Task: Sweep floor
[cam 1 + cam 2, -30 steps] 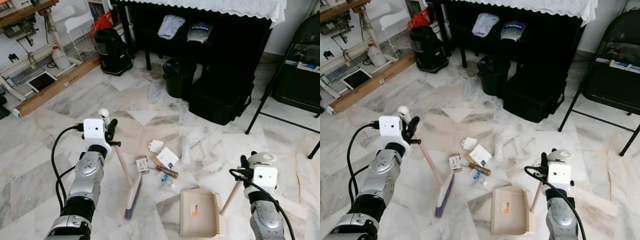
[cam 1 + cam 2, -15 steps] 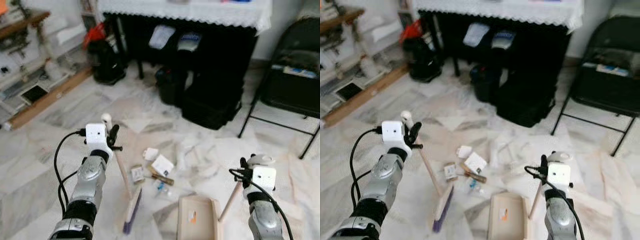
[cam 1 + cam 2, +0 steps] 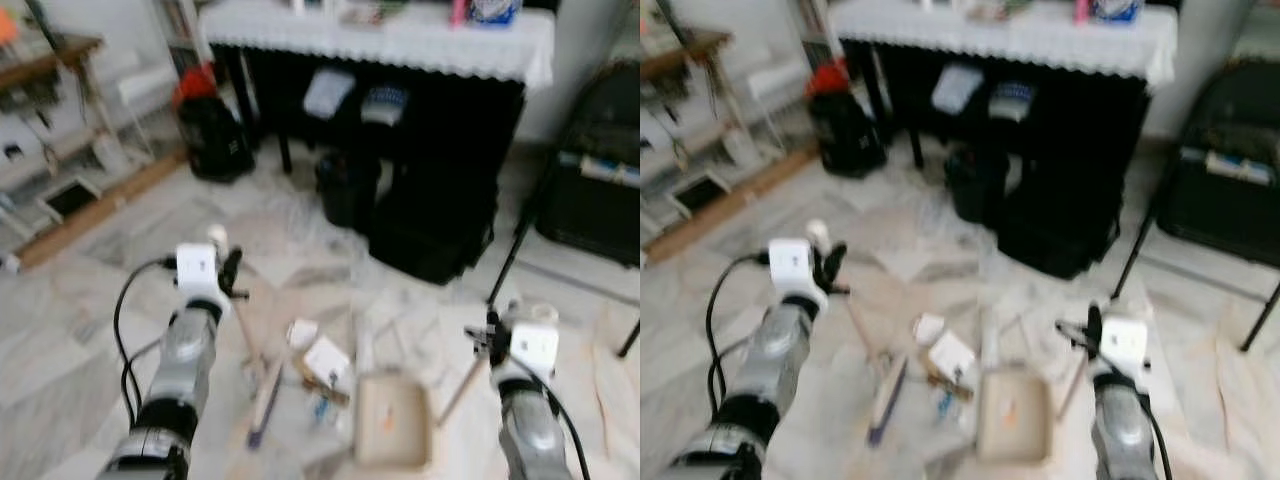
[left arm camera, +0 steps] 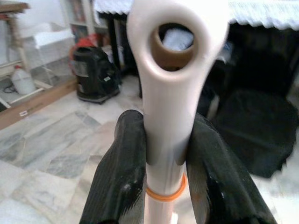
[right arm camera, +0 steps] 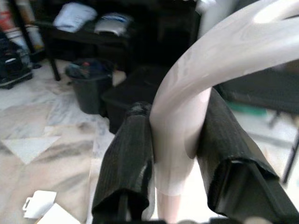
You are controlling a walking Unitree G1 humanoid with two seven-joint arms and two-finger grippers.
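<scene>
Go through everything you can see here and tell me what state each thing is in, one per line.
Left gripper: shut on the broom handle.
Right gripper: shut on the dustpan handle.
Broom: tilted, bristles down on the floor.
Dustpan: flat on the floor, beside the litter.
Litter: loose on the floor, not in the dustpan.
Bin: upright by the table.
Folding chair: unfolded, standing.

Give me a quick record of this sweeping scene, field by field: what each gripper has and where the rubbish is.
left gripper: shut on broom handle
right gripper: shut on dustpan handle
broom head: on the marble floor
dustpan: on the floor, next to the litter
litter: small boxes and scraps between broom and dustpan
image: head views blurred
</scene>
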